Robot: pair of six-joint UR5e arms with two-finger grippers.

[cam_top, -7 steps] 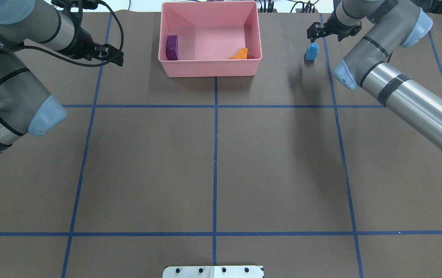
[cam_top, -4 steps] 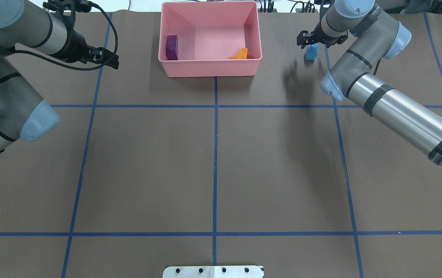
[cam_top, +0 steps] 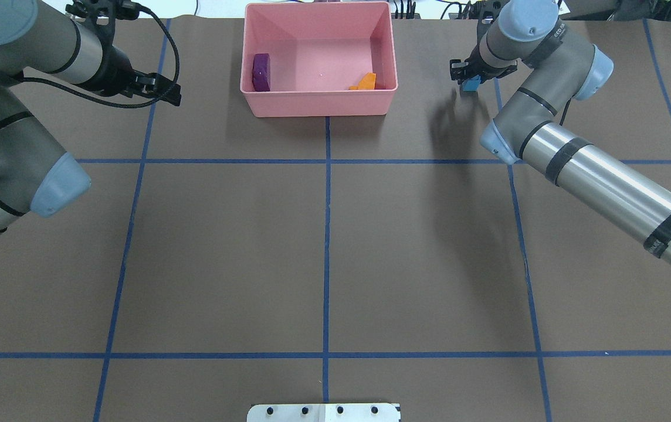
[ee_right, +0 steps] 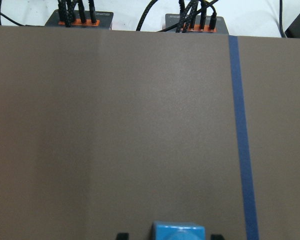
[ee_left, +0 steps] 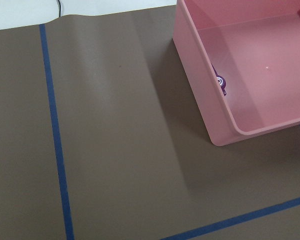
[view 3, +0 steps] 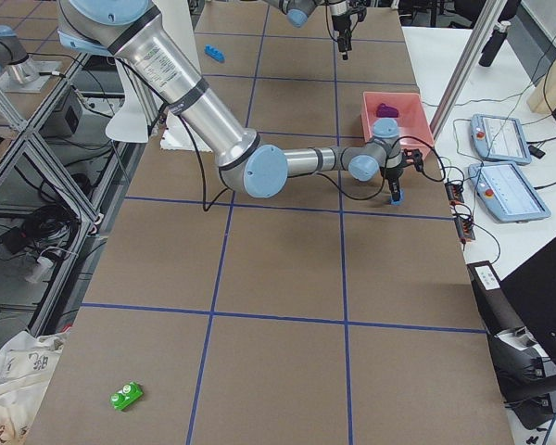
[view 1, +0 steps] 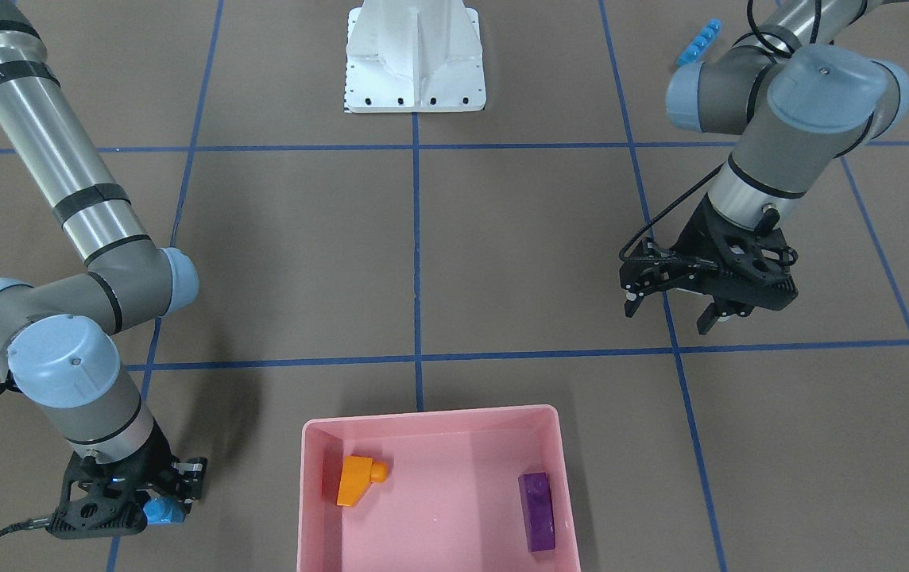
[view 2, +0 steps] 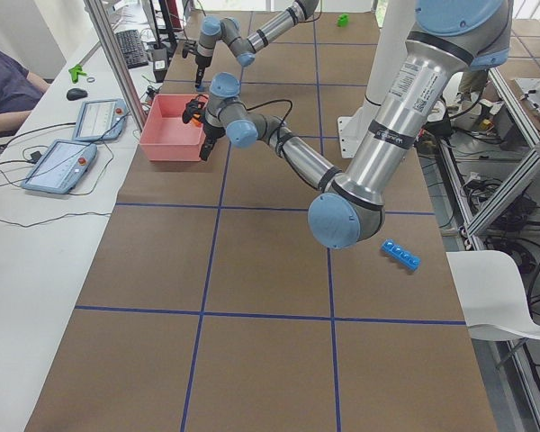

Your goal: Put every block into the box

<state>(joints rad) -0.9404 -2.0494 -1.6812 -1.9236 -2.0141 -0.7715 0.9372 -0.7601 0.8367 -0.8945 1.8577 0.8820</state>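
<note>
The pink box stands at the far middle of the table and holds the purple oblong and the orange sloped block. The small blue block stands on the table right of the box. My right gripper is half open, closing and low over it. In the right wrist view the blue block sits between the two fingertips with gaps on both sides. My left gripper is open and empty, above the table left of the box. The long blue bar lies near the robot's left side. The green block lies far off on the right.
The white robot base stands at the near middle edge. Blue tape lines grid the brown table. Cables and plugs lie beyond the far edge. The left wrist view shows the box's corner with the purple oblong just inside.
My right gripper has moved left and down from beside the small blue block to straddle it. My left arm has shifted slightly back and left.
</note>
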